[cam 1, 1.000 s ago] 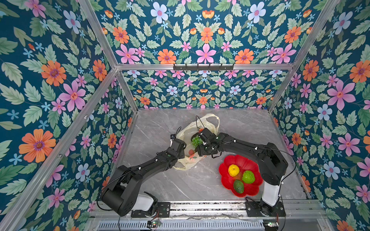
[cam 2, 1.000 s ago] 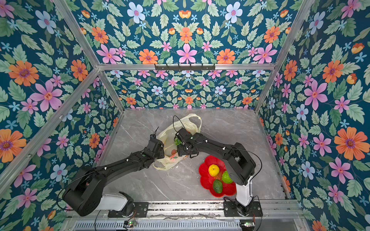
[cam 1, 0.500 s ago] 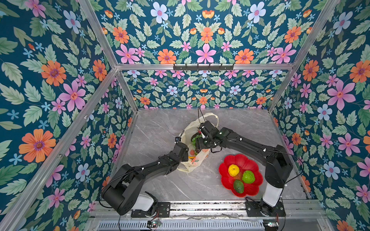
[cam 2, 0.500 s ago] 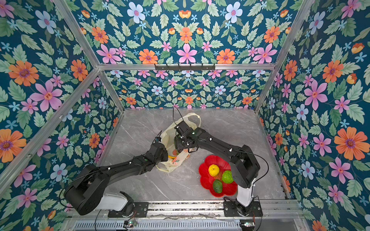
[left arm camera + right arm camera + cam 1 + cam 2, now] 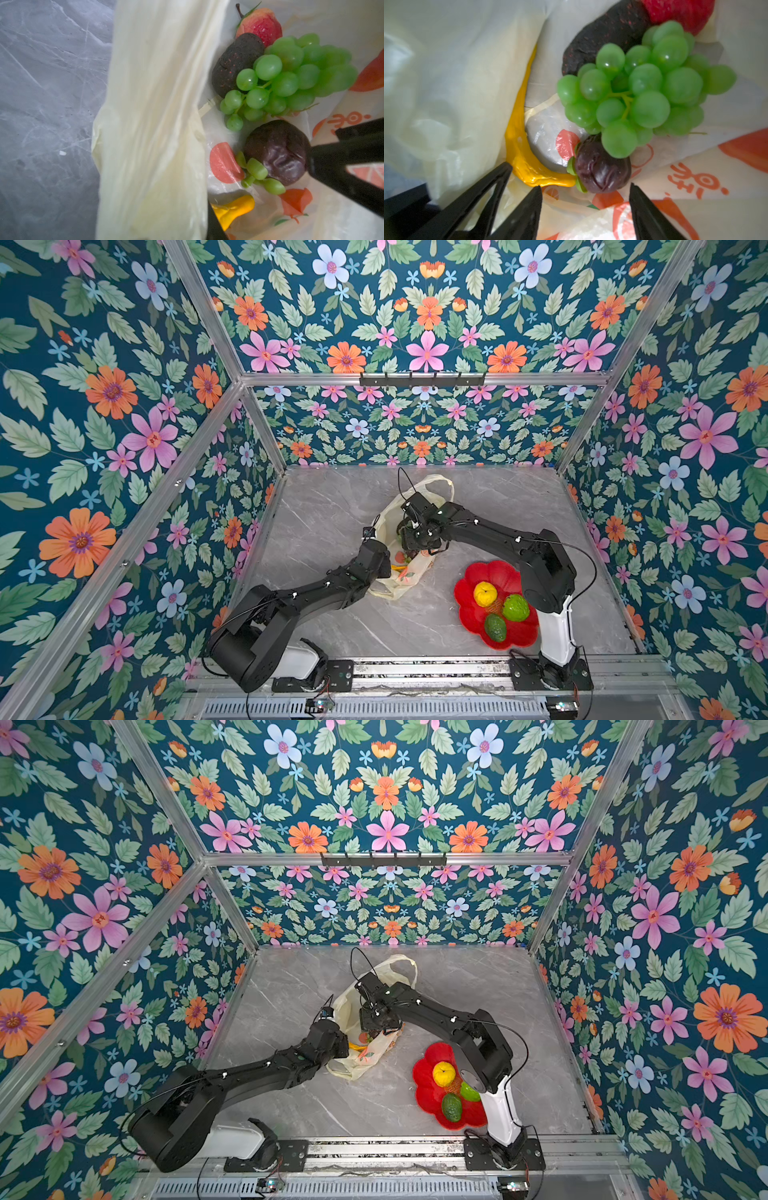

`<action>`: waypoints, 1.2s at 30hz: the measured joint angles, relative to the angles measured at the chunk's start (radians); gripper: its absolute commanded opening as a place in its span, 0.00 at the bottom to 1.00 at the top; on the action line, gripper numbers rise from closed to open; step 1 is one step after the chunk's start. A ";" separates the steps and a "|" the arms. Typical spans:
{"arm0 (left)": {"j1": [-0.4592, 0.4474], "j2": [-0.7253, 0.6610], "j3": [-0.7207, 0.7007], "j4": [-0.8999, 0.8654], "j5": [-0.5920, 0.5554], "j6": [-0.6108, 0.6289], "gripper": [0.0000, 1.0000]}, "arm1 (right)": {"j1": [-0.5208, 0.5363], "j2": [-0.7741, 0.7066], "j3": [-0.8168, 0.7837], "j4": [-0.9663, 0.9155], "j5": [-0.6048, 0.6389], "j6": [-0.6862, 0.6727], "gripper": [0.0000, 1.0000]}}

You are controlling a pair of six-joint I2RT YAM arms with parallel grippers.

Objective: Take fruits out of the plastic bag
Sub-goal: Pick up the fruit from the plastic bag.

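Note:
The plastic bag [image 5: 392, 589] lies mid-table with its mouth open. Inside it are a green grape bunch [image 5: 639, 91], a dark avocado [image 5: 602, 35], a red fruit [image 5: 679, 12], a yellow banana [image 5: 519, 145] and a dark purple fruit [image 5: 600, 168]. My right gripper [image 5: 585, 189] points down into the bag, open, its tips either side of the purple fruit's near end without touching it. My left gripper [image 5: 384, 568] is at the bag's left rim. It is shut on the bag wall [image 5: 149, 124], with one finger [image 5: 214, 224] inside and the other hidden by plastic.
A red flower-shaped plate [image 5: 469, 585] near the right arm's base holds a lemon [image 5: 485, 594], a green apple [image 5: 516, 608] and a green avocado [image 5: 495, 627]. Floral walls close in the grey marble table [image 5: 332, 510] on three sides.
My left gripper has slid nearer along the bag's left rim and closed further. My right gripper has tipped down into the bag and now hides the grapes from the top views.

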 measured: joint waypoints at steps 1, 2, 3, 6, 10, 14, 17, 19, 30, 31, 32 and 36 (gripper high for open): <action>0.000 0.000 0.000 0.001 0.000 0.000 0.25 | 0.000 0.009 0.001 -0.002 0.001 0.008 0.68; 0.000 0.000 0.000 0.003 0.000 -0.004 0.25 | 0.000 0.016 0.001 -0.002 0.005 0.020 0.69; 0.000 0.001 0.000 0.006 0.000 -0.006 0.25 | 0.000 0.021 0.000 -0.002 0.008 0.026 0.69; 0.000 0.001 0.000 0.007 0.000 -0.006 0.25 | 0.000 0.028 -0.008 0.000 0.007 0.041 0.69; 0.000 0.004 -0.002 0.014 0.000 -0.006 0.25 | 0.001 0.048 -0.014 0.004 0.007 0.054 0.69; 0.000 0.005 -0.002 0.019 0.000 -0.007 0.25 | 0.001 0.077 -0.009 0.005 -0.001 0.063 0.69; 0.000 0.004 -0.002 0.019 0.000 -0.006 0.25 | 0.001 0.098 0.005 0.011 -0.012 0.072 0.69; -0.001 0.002 -0.002 0.018 0.000 -0.006 0.25 | 0.001 0.108 0.014 0.014 -0.013 0.072 0.69; -0.003 -0.013 -0.006 0.017 -0.004 -0.003 0.25 | 0.000 0.137 0.042 0.029 0.002 0.071 0.60; -0.003 -0.013 -0.006 0.017 -0.005 -0.002 0.25 | 0.000 0.134 0.041 0.029 0.007 0.071 0.59; -0.003 -0.013 -0.006 0.017 -0.005 -0.002 0.25 | 0.000 0.130 0.040 0.028 0.009 0.070 0.59; -0.003 -0.008 -0.006 0.016 -0.005 0.002 0.25 | 0.000 0.103 0.033 0.029 0.013 0.062 0.57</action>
